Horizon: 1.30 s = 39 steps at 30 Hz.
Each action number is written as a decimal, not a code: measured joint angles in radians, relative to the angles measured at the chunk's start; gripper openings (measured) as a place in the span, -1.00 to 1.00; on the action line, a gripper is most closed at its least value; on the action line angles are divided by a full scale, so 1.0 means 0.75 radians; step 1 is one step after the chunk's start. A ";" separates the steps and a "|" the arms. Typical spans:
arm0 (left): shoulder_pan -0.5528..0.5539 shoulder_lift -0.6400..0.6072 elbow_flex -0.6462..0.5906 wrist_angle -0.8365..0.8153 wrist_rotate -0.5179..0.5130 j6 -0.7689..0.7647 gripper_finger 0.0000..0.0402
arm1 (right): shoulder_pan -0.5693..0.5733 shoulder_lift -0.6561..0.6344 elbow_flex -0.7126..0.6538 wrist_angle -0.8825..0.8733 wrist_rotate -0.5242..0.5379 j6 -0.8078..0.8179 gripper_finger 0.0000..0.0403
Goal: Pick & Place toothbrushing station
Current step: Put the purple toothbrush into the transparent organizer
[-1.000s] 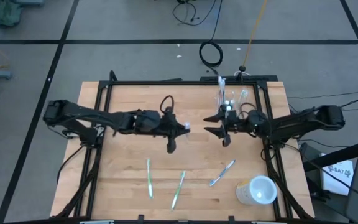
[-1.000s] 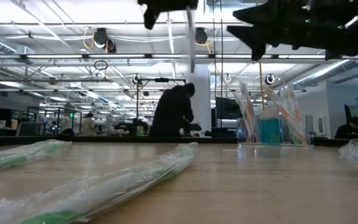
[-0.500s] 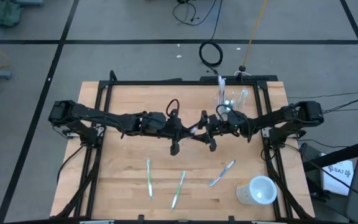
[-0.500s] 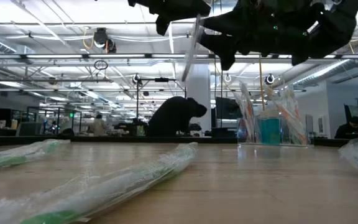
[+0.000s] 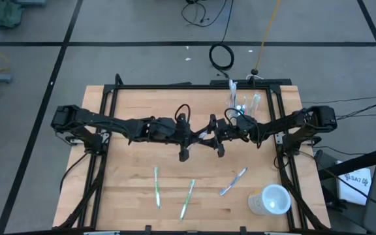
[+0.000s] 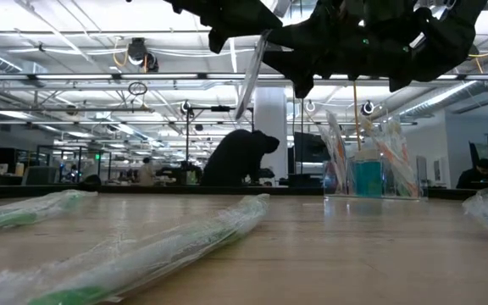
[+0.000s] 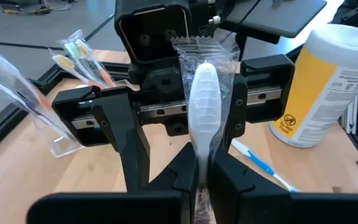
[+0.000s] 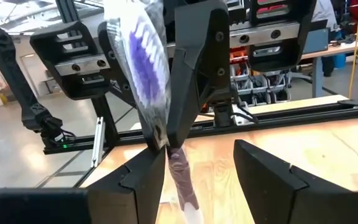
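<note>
My left gripper (image 5: 196, 137) is shut on a clear-wrapped white toothbrush (image 7: 202, 93) with purple bristles (image 8: 145, 68), held above the middle of the table. My right gripper (image 5: 216, 138) faces it, open, its two fingers (image 8: 135, 180) standing on either side of the brush; I cannot tell whether they touch it. The clear tumbler (image 5: 240, 104) with several toothbrushes and a blue tube stands on its base at the far right and shows in the low view (image 6: 367, 174). Two green wrapped toothbrushes (image 5: 156, 186) and a blue one (image 5: 232, 181) lie flat near the front. My left gripper pinches the wrapped toothbrush by its handle (image 7: 199, 177) between its two fingers, through the wrapper. The fingers come level from the table's left. The brush is lifted clear of the table and slants, one end hanging below the grippers (image 6: 242, 106).
A larger whitish cup (image 5: 271, 199) sits at the near right corner; it shows with a yellow label in the left wrist view (image 7: 319, 87). A black frame (image 5: 103, 130) runs round the table. People show in the room behind (image 6: 235, 157).
My right gripper has moved toward the table's left until it faces my left gripper, its fingers now on either side of the held toothbrush. My left gripper has moved a little toward the table's right. The brush has tipped from nearly upright to slanting.
</note>
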 joint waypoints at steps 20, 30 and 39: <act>-0.079 -0.075 0.000 -0.156 -0.365 0.008 -0.96 | -0.036 -0.002 0.000 -0.074 -0.047 -0.055 -0.09; -0.100 -0.044 0.000 0.000 -0.372 0.009 -0.83 | 0.021 -0.001 0.000 0.028 0.073 -0.061 -0.07; -0.106 0.020 -0.001 0.160 -0.364 0.044 -0.92 | 0.038 -0.001 0.000 0.060 0.073 -0.069 0.12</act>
